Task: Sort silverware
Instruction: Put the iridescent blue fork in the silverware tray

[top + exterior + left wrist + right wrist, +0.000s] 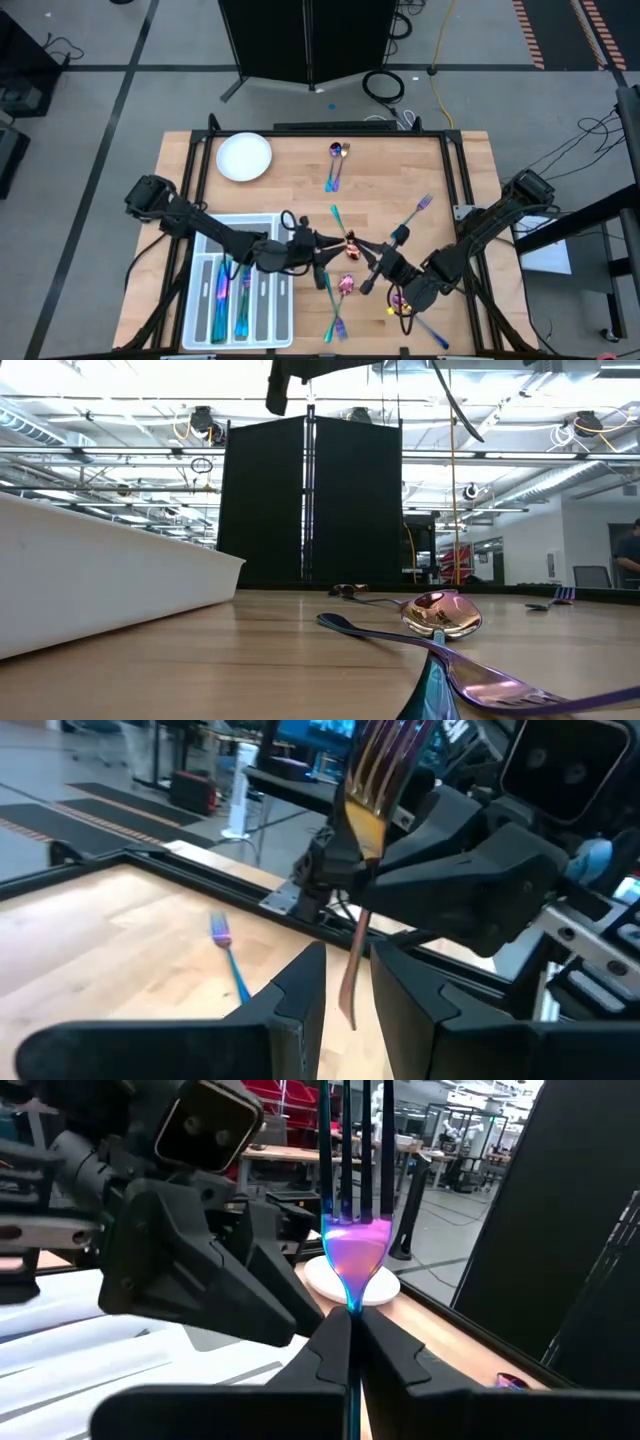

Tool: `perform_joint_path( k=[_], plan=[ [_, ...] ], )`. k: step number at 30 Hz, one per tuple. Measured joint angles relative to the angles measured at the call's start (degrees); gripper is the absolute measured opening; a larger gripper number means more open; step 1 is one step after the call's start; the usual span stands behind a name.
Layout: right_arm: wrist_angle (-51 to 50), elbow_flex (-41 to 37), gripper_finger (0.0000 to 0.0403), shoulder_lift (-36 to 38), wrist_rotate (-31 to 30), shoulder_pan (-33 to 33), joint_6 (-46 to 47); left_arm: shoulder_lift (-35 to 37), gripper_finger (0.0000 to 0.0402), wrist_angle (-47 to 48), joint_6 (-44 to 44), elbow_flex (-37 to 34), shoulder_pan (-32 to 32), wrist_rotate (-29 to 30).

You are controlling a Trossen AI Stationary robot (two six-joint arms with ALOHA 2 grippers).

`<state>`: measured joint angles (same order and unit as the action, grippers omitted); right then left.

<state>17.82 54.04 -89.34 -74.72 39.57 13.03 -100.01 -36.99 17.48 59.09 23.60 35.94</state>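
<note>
Fork handover in mid-air over the table's middle.
Right gripper (348, 1342) is clenched on the fork (355, 1230); left gripper (347, 982) brackets its handle, not yet closed. Next, probably: left clamps, right releases, fork goes to the tray (200, 250).

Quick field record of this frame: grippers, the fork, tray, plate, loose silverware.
right gripper: shut on fork, mid-table
fork: tines up, neck in right gripper, handle between the left fingers
left gripper: jaws around fork handle, contact unclear
tray: near left, several pieces in its slots
plate: far left, bare
loose silverware: scattered across the middle and right of the table
</note>
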Motion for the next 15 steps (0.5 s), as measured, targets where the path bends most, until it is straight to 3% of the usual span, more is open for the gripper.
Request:
perform_joint_path(
  k=[8, 15],
  plan=[
    [-0.1, 0.0, 0.0000, 0.0, 0.0, -0.1, -1.1, 0.0, 0.0088, 0.0, 0.2, 0.0, -2.1, -7.1],
    [-0.1, 0.0, 0.0000, 0.0, 0.0, -0.1, -2.0, 0.0, 0.0158, 0.1, 0.2, 0.0, -2.2, -7.4]
  ],
)
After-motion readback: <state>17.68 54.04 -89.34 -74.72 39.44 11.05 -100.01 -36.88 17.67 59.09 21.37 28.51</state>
